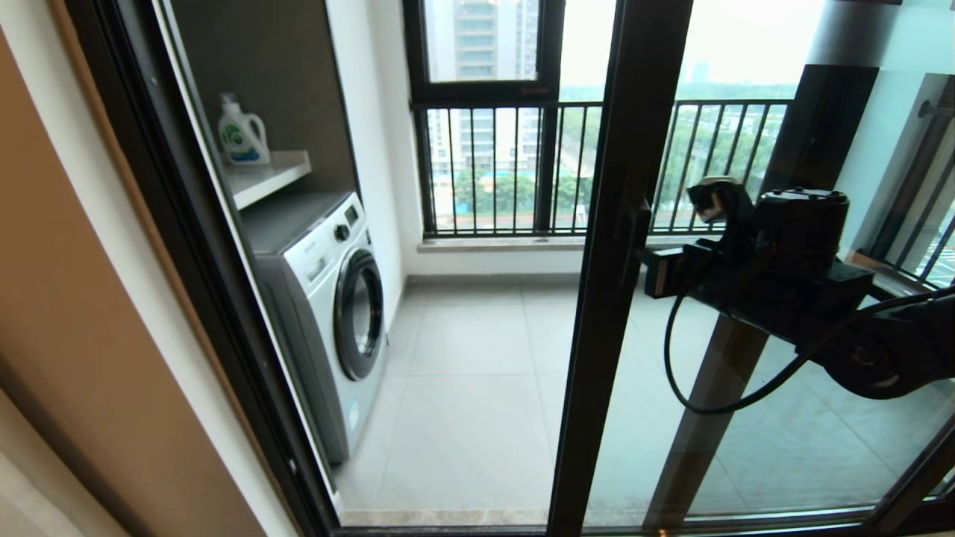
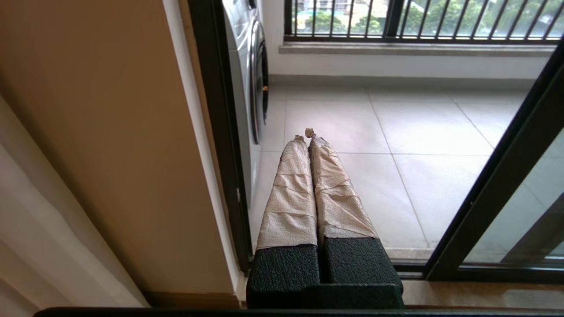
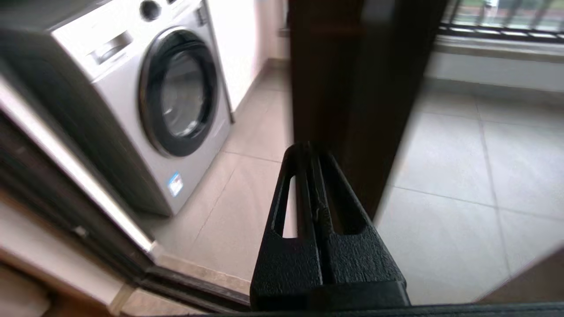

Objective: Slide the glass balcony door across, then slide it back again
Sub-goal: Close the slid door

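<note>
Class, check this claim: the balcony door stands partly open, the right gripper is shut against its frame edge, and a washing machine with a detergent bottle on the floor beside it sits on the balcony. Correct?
Not quite. The detergent bottle stands on the shelf above the washing machine, as the head view shows. The rest holds: the glass balcony door is partly open and the right gripper is shut at its frame edge.

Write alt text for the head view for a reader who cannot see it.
The right gripper reaches the handle edge of the glass balcony door, which stands partly open. Through the gap show a washing machine, a detergent bottle on a shelf, a tiled floor and a railing.
</note>
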{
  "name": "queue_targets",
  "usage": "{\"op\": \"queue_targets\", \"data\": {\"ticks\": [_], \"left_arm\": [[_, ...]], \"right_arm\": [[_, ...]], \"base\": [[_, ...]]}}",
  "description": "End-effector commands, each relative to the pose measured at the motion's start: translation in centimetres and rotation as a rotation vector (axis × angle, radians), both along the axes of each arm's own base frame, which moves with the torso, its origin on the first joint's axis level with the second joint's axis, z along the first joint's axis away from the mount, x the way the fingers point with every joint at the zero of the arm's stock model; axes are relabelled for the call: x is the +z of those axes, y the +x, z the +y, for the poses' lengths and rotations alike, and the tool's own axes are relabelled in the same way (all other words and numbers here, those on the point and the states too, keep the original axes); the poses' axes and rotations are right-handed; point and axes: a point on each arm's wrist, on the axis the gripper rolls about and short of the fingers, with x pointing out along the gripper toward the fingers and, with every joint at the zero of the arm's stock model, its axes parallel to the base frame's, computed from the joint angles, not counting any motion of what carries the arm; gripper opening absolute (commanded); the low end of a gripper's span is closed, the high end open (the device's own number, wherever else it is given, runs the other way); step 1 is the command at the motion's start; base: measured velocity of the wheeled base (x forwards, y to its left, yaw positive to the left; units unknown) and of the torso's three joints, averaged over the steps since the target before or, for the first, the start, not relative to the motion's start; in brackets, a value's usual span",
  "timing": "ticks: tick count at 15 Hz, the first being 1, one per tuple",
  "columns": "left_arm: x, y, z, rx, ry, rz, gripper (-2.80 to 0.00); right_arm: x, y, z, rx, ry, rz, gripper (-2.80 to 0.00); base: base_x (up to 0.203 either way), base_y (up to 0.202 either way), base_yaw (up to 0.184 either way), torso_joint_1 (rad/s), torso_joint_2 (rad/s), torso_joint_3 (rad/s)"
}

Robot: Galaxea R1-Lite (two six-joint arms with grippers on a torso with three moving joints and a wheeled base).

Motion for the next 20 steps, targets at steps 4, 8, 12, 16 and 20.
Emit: {"op": "queue_targets", "data": {"ticks": [4,8,12,16,20], "left_arm": [[0.0,0.0,0.0,0.000,0.000,0.001,-2.80],[0.0,0.0,0.0,0.000,0.000,0.001,-2.80],[0.0,0.0,0.0,0.000,0.000,0.001,-2.80],[0.0,0.0,0.0,0.000,0.000,0.001,-2.80],[0.0,0.0,0.0,0.000,0.000,0.001,-2.80]], "right_arm": [[0.1,-0.3,1.0,0.021,-0.001,-0.005,-2.80],[0.4,-0.5,0.9,0.020,0.004,-0.022,-2.80],[3.4,-2.3,0.2,0.016,0.046,-0.122,-2.80],[6.1,-2.8,-2.4,-0.057,0.080,-0.201,-2.80],[5.4,-0.8,-4.9,-0.134,0.066,-0.183,-2.80]], "base": [[0.000,0.000,0.000,0.000,0.00,0.000],[0.000,0.000,0.000,0.000,0.00,0.000],[0.000,0.000,0.000,0.000,0.00,0.000],[0.000,0.000,0.000,0.000,0.00,0.000],[0.000,0.000,0.000,0.000,0.00,0.000]]}}
